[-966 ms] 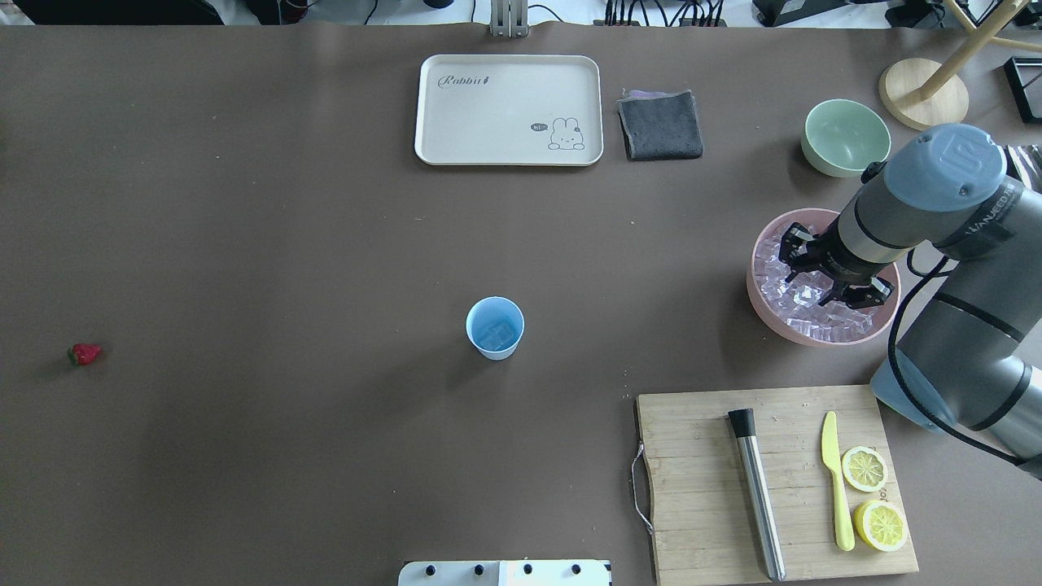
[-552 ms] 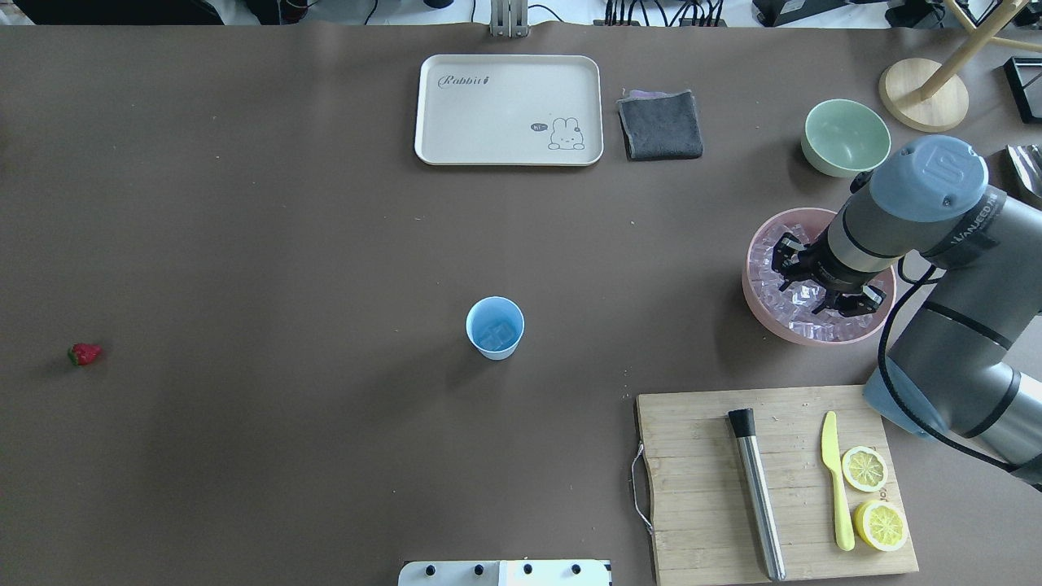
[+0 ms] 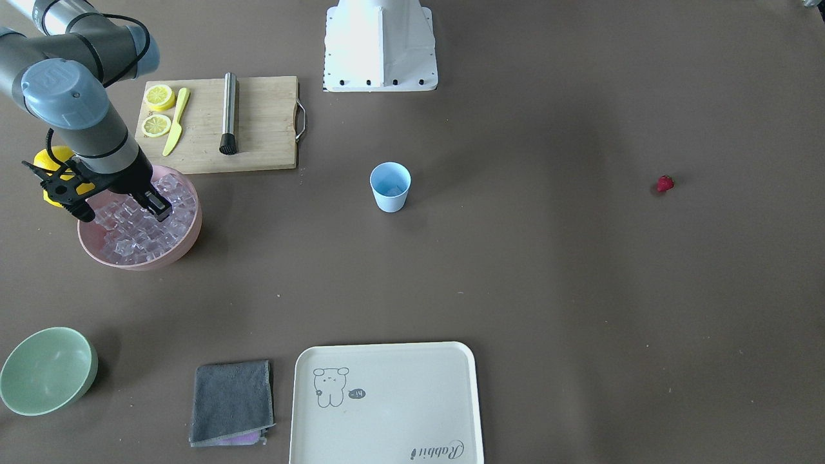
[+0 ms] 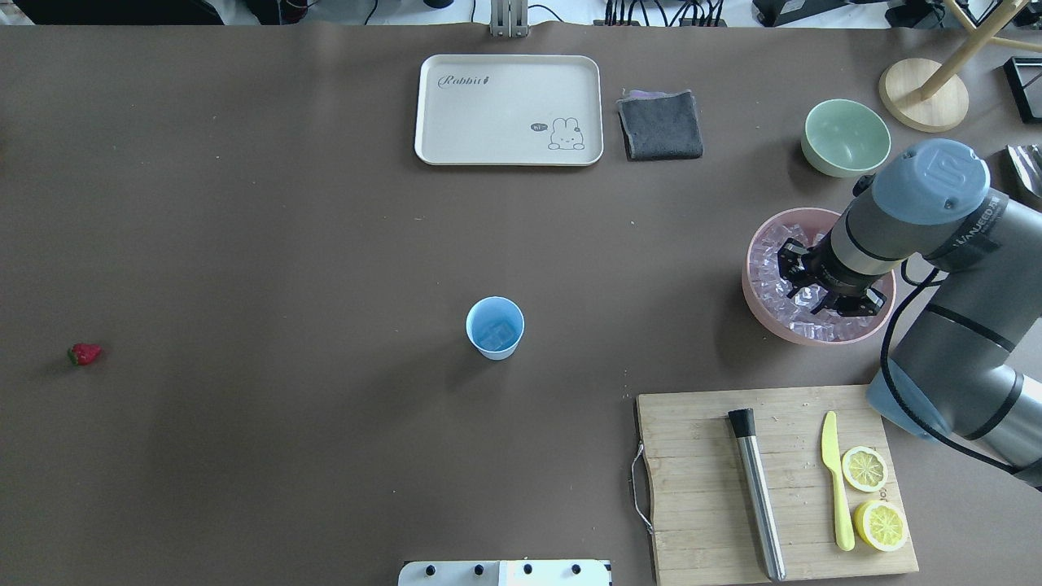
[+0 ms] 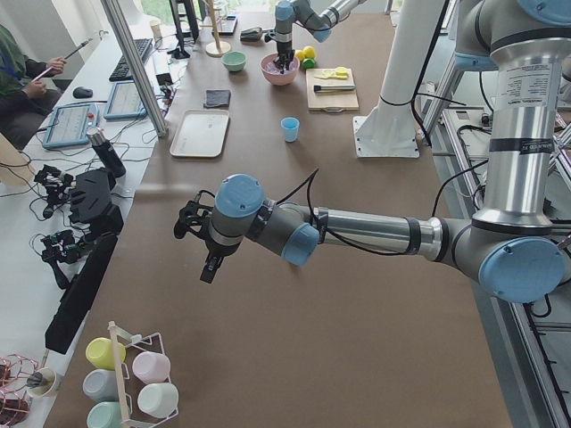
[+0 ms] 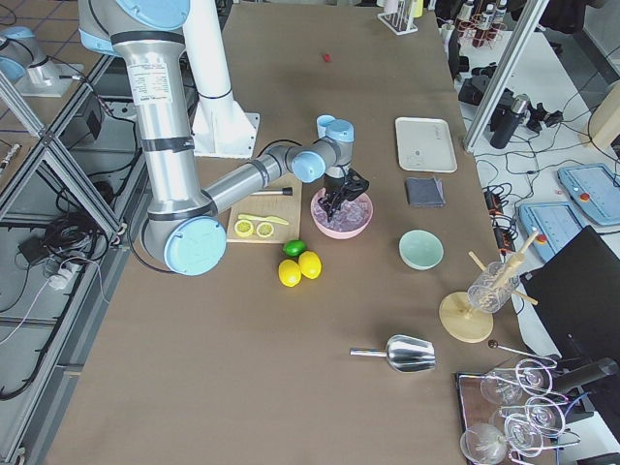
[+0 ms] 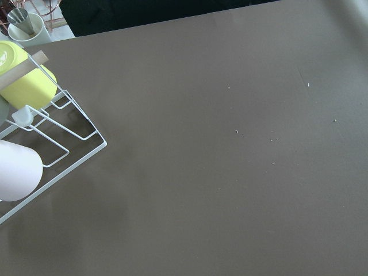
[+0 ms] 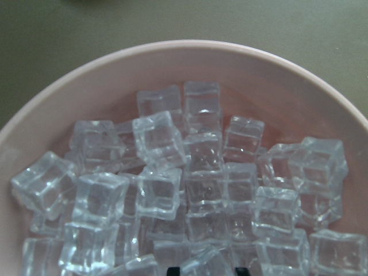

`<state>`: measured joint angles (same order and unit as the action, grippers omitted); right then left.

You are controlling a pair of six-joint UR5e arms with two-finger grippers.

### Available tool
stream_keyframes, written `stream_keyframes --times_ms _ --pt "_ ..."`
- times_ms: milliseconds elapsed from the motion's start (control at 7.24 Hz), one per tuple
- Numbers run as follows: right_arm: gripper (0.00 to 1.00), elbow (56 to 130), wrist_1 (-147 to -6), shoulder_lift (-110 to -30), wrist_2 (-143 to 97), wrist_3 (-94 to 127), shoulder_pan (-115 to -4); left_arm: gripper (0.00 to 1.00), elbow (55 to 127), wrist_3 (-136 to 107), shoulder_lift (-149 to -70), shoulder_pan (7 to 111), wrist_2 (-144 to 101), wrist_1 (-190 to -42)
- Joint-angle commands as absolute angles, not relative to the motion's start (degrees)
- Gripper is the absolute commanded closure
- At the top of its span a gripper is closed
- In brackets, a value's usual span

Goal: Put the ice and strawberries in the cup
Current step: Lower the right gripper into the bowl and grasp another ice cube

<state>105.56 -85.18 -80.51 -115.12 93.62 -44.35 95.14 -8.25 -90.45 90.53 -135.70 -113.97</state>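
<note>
Overhead exterior: right hand drops into the ice

At far left the strawberry (image 4: 84,353) lies alone on the counter (image 4: 285,244); the cup (image 4: 495,327) stands at centre. At right, the right hand (image 4: 822,289) has sunk among the ice (image 4: 814,330) in the pink bowl (image 4: 746,285), its jaws narrower than a second ago yet apart: a pick looks near. The left hand (image 5: 201,250) I cannot tell. The tray (image 4: 509,110) reads "Rabbit".
</note>
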Motion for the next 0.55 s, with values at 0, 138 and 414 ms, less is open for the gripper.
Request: stream_keyframes --times_ms 0,138,414 --pt "1.0 105.8 -85.3 -80.2 -116.0 93.3 -45.3 0.02 95.0 -8.3 -91.0 90.5 -135.7 -113.8" --pt "1.0 106.5 -85.4 -80.0 -116.9 93.3 -46.7 0.02 94.8 -8.3 -91.1 90.5 -135.7 -113.8" --pt "1.0 108.8 -85.5 -80.2 -120.6 93.1 -50.3 0.02 94.7 -8.3 -91.1 90.5 -135.7 -113.8"
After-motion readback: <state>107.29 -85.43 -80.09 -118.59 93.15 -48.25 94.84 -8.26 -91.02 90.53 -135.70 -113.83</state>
